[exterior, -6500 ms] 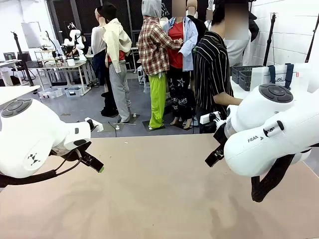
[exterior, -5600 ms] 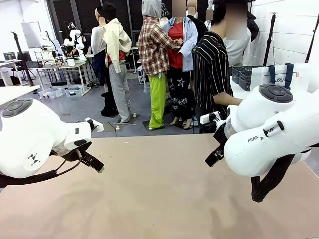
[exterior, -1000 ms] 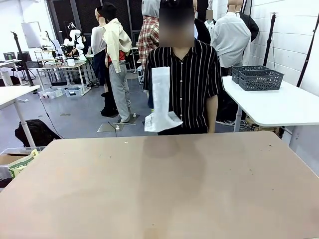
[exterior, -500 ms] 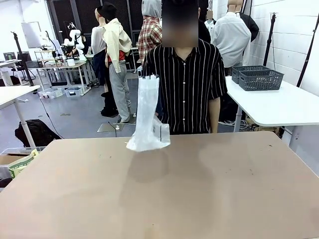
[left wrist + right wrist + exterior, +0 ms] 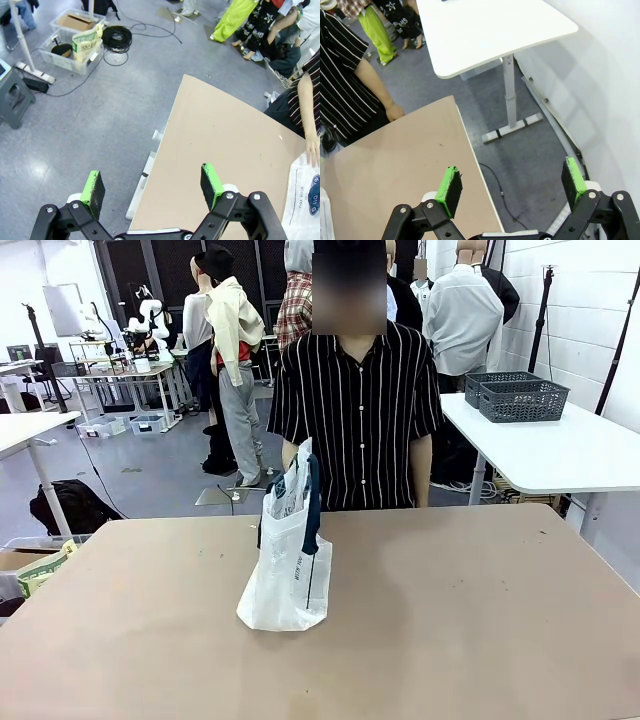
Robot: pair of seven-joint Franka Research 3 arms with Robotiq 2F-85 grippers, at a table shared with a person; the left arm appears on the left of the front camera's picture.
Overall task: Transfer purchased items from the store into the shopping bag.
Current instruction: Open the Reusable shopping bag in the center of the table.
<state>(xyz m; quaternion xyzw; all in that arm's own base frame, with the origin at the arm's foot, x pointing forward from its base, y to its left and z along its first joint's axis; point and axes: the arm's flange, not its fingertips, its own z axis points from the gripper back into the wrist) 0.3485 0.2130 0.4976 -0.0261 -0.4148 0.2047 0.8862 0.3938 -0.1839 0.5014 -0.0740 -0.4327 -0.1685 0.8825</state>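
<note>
Lowered from mid-air since the earlier frame, the bag [image 5: 285, 580] is now standing upright on the tabletop [image 5: 480, 620], left of the middle and nearer the far edge. A person [image 5: 360, 410] in a striped shirt is standing at the far side, directly behind the bag. One hand [image 5: 291, 454] is hanging at the bag's top; whether it is touching the plastic cannot be told. At the far right, a white side table [image 5: 560, 450] is carrying a grey basket [image 5: 515, 395]. The left tool [image 5: 151, 180] is hanging over the tabletop's left edge and the grey floor [image 5: 75, 130], its fingers spread wide and gripping nothing. The right tool [image 5: 511, 182] is hanging over the tabletop's right edge, likewise spread and gripping nothing. Dark navy handles [image 5: 313, 515] are drooping down the bag's front.
</note>
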